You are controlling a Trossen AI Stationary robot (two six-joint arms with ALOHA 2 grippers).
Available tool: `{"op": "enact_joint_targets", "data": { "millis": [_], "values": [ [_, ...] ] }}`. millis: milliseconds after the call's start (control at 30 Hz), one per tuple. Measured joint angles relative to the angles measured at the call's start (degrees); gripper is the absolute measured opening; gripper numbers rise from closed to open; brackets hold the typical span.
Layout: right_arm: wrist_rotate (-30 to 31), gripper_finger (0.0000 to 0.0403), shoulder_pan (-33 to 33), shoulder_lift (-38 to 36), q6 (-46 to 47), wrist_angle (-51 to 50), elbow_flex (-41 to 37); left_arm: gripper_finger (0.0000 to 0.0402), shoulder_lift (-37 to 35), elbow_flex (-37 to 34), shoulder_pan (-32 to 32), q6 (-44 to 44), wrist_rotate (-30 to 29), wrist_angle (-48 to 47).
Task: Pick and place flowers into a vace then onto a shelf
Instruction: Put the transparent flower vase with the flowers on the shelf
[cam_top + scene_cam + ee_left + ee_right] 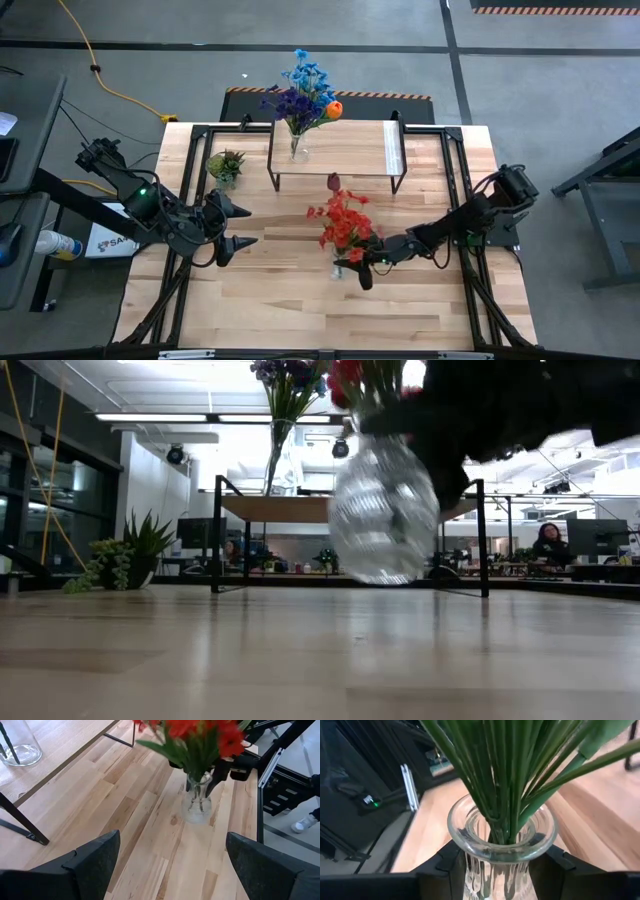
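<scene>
Right claw [352, 269] clamped shut on its load; left claw [237, 226] spread wide.

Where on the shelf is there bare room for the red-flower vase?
The shelf is bare from the blue-flower vase at its left end to the pale strip near its right end. The right gripper is at the red-flower vase neck.

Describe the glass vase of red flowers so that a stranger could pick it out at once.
Start at the small light-wood shelf on black legs at the table's far edge, then come toward the near side. There hangs in the air a ribbed clear glass vase with the right gripper around its neck. Unlike the slim vase of blue and purple flowers on the shelf, it holds red blooms.
</scene>
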Motion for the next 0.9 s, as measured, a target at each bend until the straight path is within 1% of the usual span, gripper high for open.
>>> {"op": "enact_joint_targets", "data": {
  "millis": [67, 133, 267, 333, 467, 533, 800, 900],
  "values": [
    [-0.1, 0.0157, 0.0, -0.4, -1.3, -0.3, 1.5, 0.0395, 0.0, 0.0, 0.0, 0.0, 0.0, 0.0],
    [-0.1, 0.0157, 0.0, -1.2, -2.6, -3.2, 3.3, 0.0395, 0.0, 0.0, 0.0, 0.0, 0.0, 0.0],
    [0.5, 0.0157, 0.0, -5.2, -5.3, -14.1, 6.9, 0.0395, 0.0, 0.0, 0.0, 0.0, 0.2, 0.0],
    [1.8, 0.0157, 0.0, -8.0, -6.4, -20.7, 8.8, 0.0395, 0.0, 0.0, 0.0, 0.0, 0.2, 0.0],
    [5.4, 0.0157, 0.0, -13.7, -9.1, -32.6, 12.1, 0.0395, 0.0, 0.0, 0.0, 0.0, 0.2, -0.1],
    [8.1, 0.0157, 0.0, -16.8, -10.5, -36.5, 13.0, 0.0395, 0.0, 0.0, 0.0, 0.0, 0.2, 0.0],
    [19.1, 0.0157, 0.0, -30.6, -8.9, -53.2, 12.6, 0.0395, 0.0, 0.0, 0.0, 0.0, 0.2, 0.0],
    [24.2, 0.0157, -0.4, -35.6, -8.8, -58.2, 12.6, 0.0395, 0.0, 0.0, 0.0, 0.0, 0.2, 0.0]
  ]
}}
